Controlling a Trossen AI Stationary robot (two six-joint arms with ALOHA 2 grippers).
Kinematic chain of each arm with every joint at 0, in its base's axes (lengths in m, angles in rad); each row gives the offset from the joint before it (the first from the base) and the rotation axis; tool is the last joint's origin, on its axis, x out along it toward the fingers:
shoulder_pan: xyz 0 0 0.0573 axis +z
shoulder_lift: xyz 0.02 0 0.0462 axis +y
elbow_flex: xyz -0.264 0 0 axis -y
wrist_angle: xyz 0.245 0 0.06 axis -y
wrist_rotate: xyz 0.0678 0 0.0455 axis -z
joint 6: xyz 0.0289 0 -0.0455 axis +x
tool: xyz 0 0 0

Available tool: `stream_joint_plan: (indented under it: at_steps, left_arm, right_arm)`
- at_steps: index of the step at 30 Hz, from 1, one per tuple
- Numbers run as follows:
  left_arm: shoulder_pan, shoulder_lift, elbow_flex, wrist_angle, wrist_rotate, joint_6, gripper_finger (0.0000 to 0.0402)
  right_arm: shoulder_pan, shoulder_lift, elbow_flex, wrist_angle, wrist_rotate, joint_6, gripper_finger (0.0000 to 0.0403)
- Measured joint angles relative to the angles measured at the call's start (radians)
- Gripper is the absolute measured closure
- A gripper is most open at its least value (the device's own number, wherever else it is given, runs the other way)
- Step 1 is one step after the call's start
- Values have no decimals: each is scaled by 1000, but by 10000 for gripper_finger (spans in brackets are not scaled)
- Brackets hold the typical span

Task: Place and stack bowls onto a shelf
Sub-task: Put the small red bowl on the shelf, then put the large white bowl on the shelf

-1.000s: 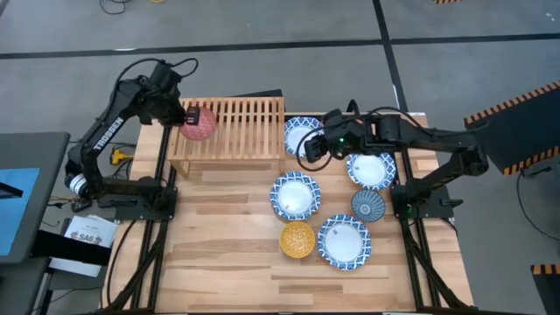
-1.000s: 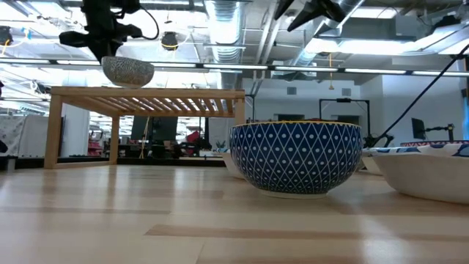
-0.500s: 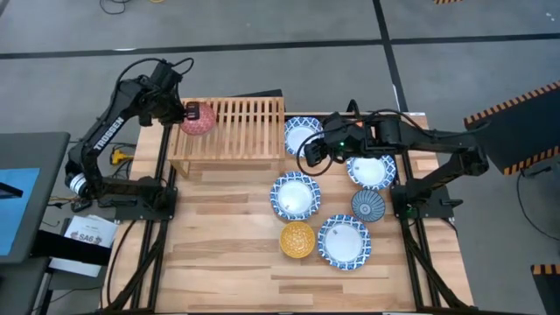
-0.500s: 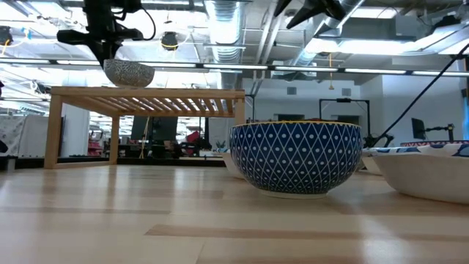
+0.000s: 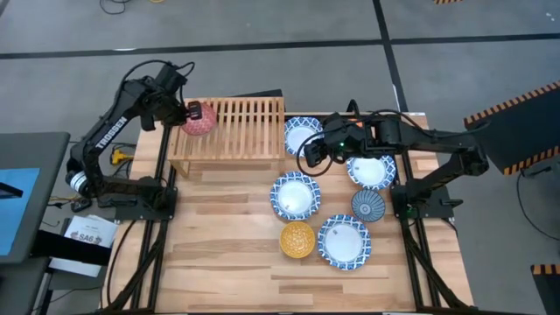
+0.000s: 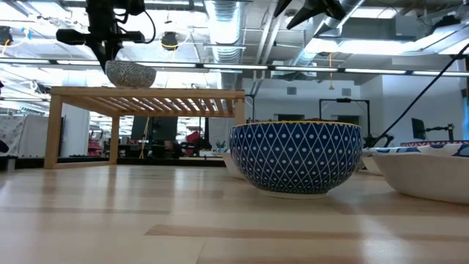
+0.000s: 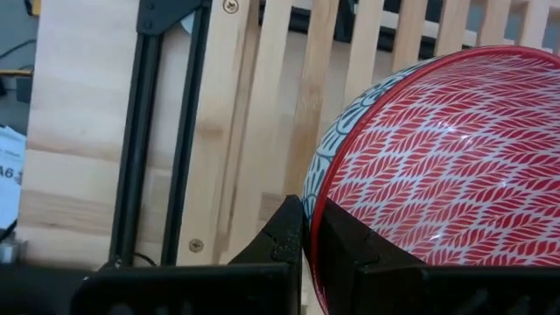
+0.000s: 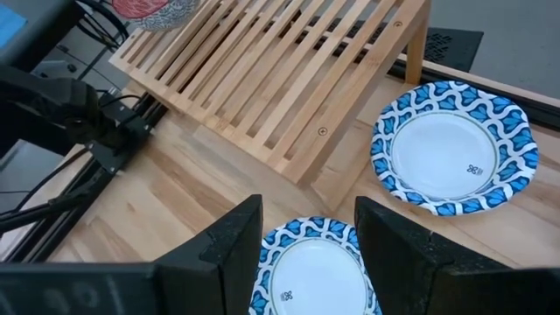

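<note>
The left gripper (image 5: pixel 186 111) has its jaws clamped on the rim of the red bowl (image 5: pixel 199 120), held just above the shelf (image 5: pixel 236 131) near its left end. Released this close to the edge, the bowl could tip off. The right gripper (image 5: pixel 308 154) hangs with jaws wide and empty over the patterned bowls (image 5: pixel 295 194). The table (image 5: pixel 227 254) is pale wood; beyond it lie grey floor and exposed ceiling ducts.

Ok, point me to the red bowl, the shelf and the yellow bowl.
red bowl (image 5: pixel 200 120), high view, on its patterned inside.
shelf (image 5: pixel 245 129), high view, on the bare slats near the middle.
yellow bowl (image 5: pixel 297 239), high view, at its centre.
</note>
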Motion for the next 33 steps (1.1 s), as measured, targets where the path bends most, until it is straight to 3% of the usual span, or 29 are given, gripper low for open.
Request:
stream_joint_plan:
  at_steps: [18, 33]
  left_arm:
    - [-35, 54, 0, 5, -77, -55, 399]
    - [-37, 54, 0, 2, -93, -28, 325]
  right_arm:
    - [0, 0, 0, -10, 1, -25, 194]
    - [0, 0, 0, -9, 2, -25, 194]
